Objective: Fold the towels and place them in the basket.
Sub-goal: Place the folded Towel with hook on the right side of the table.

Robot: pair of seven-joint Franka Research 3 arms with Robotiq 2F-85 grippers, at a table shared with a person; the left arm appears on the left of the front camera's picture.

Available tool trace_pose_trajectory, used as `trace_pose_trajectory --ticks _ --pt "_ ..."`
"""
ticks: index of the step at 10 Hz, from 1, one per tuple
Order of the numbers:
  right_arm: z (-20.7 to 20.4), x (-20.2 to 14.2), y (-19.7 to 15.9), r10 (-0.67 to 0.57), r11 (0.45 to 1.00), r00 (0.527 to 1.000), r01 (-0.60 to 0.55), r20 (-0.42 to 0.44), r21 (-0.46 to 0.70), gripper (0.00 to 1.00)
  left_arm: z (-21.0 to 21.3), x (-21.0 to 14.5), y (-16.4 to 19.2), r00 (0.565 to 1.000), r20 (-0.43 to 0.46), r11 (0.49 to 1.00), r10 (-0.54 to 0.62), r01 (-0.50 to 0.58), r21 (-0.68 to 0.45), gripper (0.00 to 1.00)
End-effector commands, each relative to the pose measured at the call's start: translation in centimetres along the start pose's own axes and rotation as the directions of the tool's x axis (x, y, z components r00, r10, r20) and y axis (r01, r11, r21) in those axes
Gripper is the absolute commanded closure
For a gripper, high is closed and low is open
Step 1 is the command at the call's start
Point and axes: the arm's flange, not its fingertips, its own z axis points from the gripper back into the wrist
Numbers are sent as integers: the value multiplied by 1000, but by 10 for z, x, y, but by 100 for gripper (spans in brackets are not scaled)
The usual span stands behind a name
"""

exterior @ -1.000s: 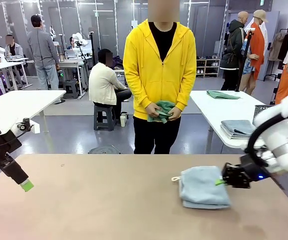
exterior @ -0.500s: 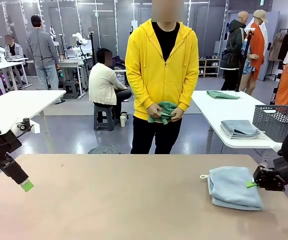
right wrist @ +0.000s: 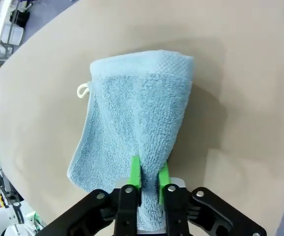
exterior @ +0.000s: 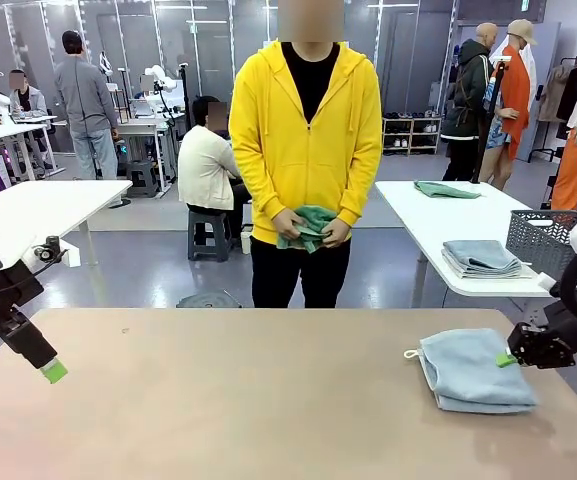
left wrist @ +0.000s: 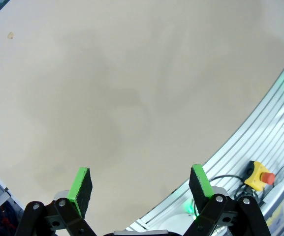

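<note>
Towel: the folded blue towel [exterior: 478,370] [right wrist: 137,123] lies on the tabletop [exterior: 218,400] at lower right, its long axis running straight out from the right jaws.
Right jaws: pinching the towel's near edge.
Left jaws: spread, lower left, well apart.
Basket: the basket [exterior: 548,240] is at upper right, beyond the towel; the right arm is nearer.

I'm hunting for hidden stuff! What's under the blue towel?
Just the tan table shows around the blue towel; it lies flat on it. Anything between its folded layers is covered.
</note>
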Motion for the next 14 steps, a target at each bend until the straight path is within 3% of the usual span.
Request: trace_pose_trajectory --ticks 1,3,4,6,7,8,11,14 --pt "6 5 7 5 997 1000 -6 -1 -79 40 -1 1 1 1000 2 1000 1 -1 12 0" --pt "19 2 15 29 993 1000 -28 9 -113 6 -1 1 1 1000 2 1000 1 -1 12 0" --pt "28 -1 18 45 989 999 -44 3 -141 0 -1 1 1 1000 2 1000 1 -1 12 0" --pt "53 -2 35 79 982 996 -71 43 -172 0 -1 1 1 1000 2 1000 1 -1 12 0" --pt "60 -3 47 107 975 993 -96 44 -201 9 -1 1 1 1000 2 1000 1 -1 12 0" --pt "64 -4 57 130 971 990 -118 46 -208 0 -1 1 1 1000 2 1000 1 -1 12 0" --pt "59 0 72 161 962 986 -146 46 -230 0 -1 1 1 1000 2 1000 1 -1 12 0" --pt "70 1 63 166 968 985 -154 49 -201 0 -1 1 1 1000 2 1000 1 -1 12 0"
